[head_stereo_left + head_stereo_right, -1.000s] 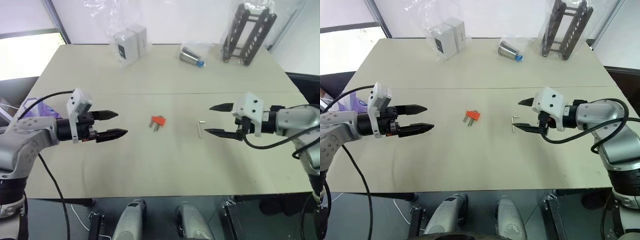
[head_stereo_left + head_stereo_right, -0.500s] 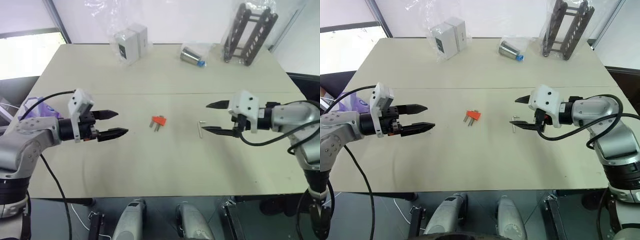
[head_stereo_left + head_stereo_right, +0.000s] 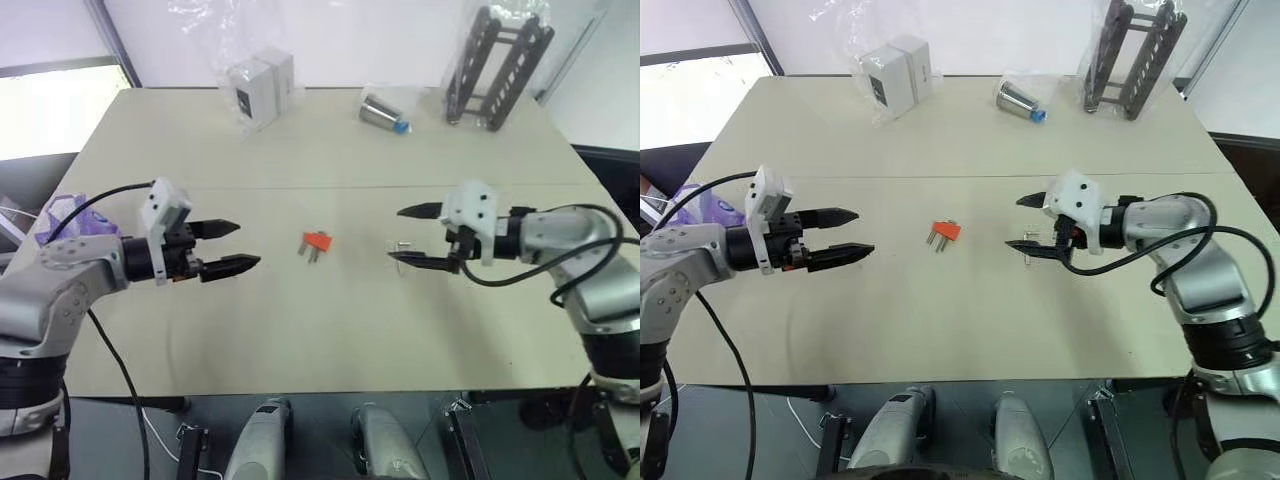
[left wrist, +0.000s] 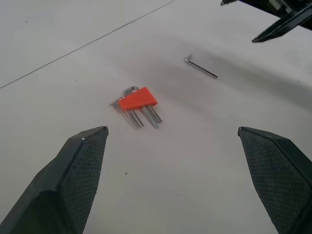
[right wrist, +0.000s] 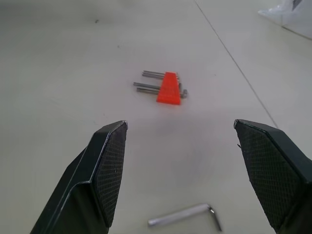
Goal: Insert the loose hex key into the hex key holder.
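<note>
1. While jaws stand apart over the loose hex key (image 5: 181,215), risk noted: thin rod lying flat on table (image 3: 330,330), liable to skid or slip from fingertips.
2. Right gripper (image 3: 410,238): open, empty, angled down.
3. Left gripper (image 3: 228,247): open, empty, level.
4. Hex key holder (image 3: 317,241): at 9 o'clock of key, apart.

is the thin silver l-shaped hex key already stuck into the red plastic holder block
No, the thin silver L-shaped hex key lies loose on the table, apart from the red plastic holder block.
</note>
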Robot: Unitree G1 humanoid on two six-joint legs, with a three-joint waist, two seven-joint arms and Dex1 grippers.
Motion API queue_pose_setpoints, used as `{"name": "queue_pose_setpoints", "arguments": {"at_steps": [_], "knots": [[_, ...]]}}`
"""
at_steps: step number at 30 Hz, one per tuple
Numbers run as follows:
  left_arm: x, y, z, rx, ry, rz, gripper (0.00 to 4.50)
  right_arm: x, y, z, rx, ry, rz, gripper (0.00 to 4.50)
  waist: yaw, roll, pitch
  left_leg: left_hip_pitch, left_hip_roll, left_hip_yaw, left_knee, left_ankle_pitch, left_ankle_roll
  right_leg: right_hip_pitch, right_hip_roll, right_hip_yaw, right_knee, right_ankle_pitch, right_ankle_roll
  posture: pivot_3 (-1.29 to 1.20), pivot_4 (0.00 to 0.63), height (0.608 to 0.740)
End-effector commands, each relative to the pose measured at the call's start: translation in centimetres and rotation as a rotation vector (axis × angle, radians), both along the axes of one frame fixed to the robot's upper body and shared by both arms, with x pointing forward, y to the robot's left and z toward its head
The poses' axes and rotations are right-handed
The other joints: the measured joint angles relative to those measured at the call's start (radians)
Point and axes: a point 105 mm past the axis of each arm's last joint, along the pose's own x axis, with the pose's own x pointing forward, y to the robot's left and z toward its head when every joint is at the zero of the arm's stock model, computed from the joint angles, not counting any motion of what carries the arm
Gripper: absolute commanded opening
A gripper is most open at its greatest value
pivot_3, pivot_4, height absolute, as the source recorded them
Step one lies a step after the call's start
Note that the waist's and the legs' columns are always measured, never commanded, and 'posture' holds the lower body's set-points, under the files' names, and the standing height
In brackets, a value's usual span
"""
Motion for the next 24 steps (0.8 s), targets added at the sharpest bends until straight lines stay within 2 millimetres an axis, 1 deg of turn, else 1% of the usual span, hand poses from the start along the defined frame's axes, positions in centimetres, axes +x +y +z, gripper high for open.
{"name": "queue_pose_setpoints", "arguments": {"at_steps": [1,3,6,8,12,18,24], "knots": [[-0.2,-0.5,0.5,0.007,-0.042,-0.012,4.45,1.0,1.3,0.1,0.024,-0.046,0.011,3.63,-0.001,0.0,0.0,0.0,0.0,0.0,0.0,0.0,0.0,0.0,0.0,0.0,0.0,0.0,0.0,0.0,0.15,0.74],[-0.3,-0.6,0.5,0.004,-0.04,-0.009,4.45,1.7,1.9,-0.6,0.02,-0.048,0.013,3.63,-0.002,0.0,0.0,0.0,0.0,0.0,0.001,0.0,0.0,-0.001,0.001,0.0,0.002,0.0,0.0,0.0,0.15,0.74],[-0.5,-0.6,0.3,0.009,-0.037,-0.007,4.45,3.0,3.2,-2.4,-0.037,-0.069,0.03,3.63,-0.002,0.0,0.0,0.0,0.0,0.0,0.003,0.0,0.0,-0.001,0.001,0.0,0.005,0.0,0.001,0.0,0.15,0.74],[-0.7,-0.6,0.2,0.014,-0.038,-0.002,4.45,3.6,4.2,-2.9,-0.034,-0.071,0.04,3.63,-0.003,0.0,0.0,0.0,0.0,0.0,0.003,0.0,0.0,-0.002,0.002,0.0,0.006,0.0,0.001,0.0,0.15,0.74],[-1.2,-0.7,0.1,0.011,-0.035,0.007,4.45,5.1,5.3,-5.1,-0.13,-0.107,0.055,3.63,-0.004,0.0,0.0,0.0,0.0,0.0,0.003,0.0,0.0,-0.002,0.003,0.0,0.007,0.002,0.003,0.0,0.15,0.74],[-1.7,-0.6,-0.3,0.028,-0.033,0.019,4.45,6.2,6.3,-6.0,-0.111,-0.117,0.055,3.63,-0.004,0.0,0.0,0.0,-0.001,0.0,0.003,0.0,0.0,-0.002,0.003,-0.001,0.008,0.002,0.003,0.0,0.15,0.74],[-2.0,-0.5,-0.4,0.037,-0.033,0.027,4.45,7.4,6.9,-6.1,-0.074,-0.142,0.021,3.63,-0.007,0.0,0.0,0.001,-0.001,-0.001,0.003,0.001,-0.001,-0.002,0.004,-0.001,0.009,0.002,0.003,0.0,0.15,0.74]]}}
